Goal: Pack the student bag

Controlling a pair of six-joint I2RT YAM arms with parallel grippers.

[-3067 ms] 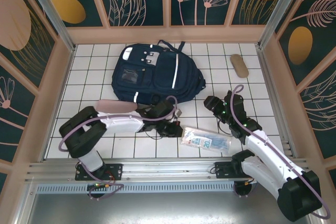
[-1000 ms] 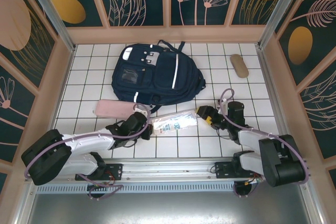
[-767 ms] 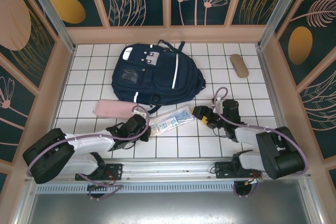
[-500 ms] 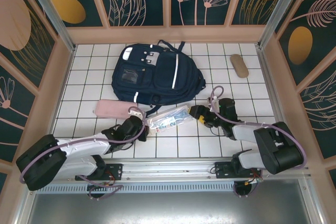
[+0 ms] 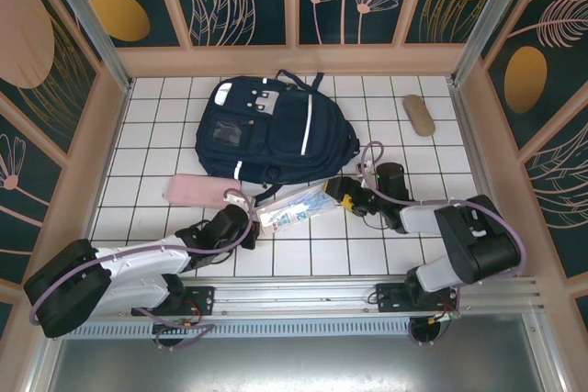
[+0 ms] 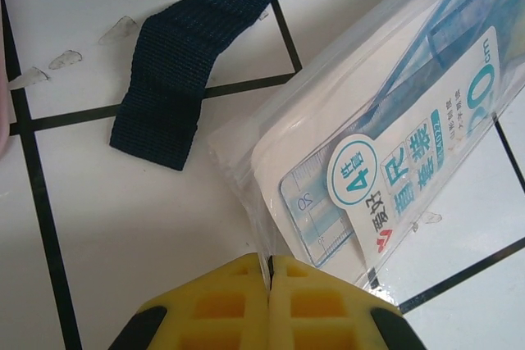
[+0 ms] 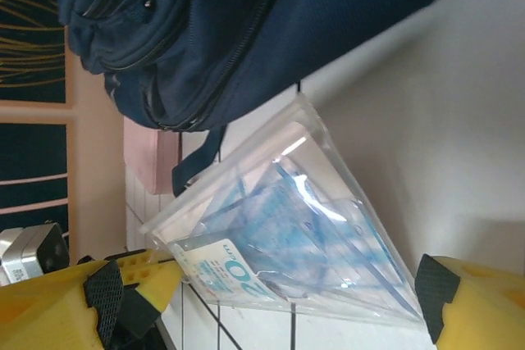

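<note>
Nearer the bag (image 5: 276, 130) than before, the packet (image 5: 296, 207) is lying beside its strap (image 6: 189, 55); the bag is sitting toward the table (image 5: 432, 158) back. Left tool (image 6: 269, 261), clenched, is pinching the packet's corner, seemingly presenting it, while right tool (image 5: 341, 195) is gaping around the far end, likely taking over.

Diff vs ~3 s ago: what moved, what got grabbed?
The ruler packet slid left and toward the student bag, pulled by the left tool, shut on its corner. The right tool, open, swung in to straddle its other end. Bag, pink pouch and tan case stayed put.
</note>
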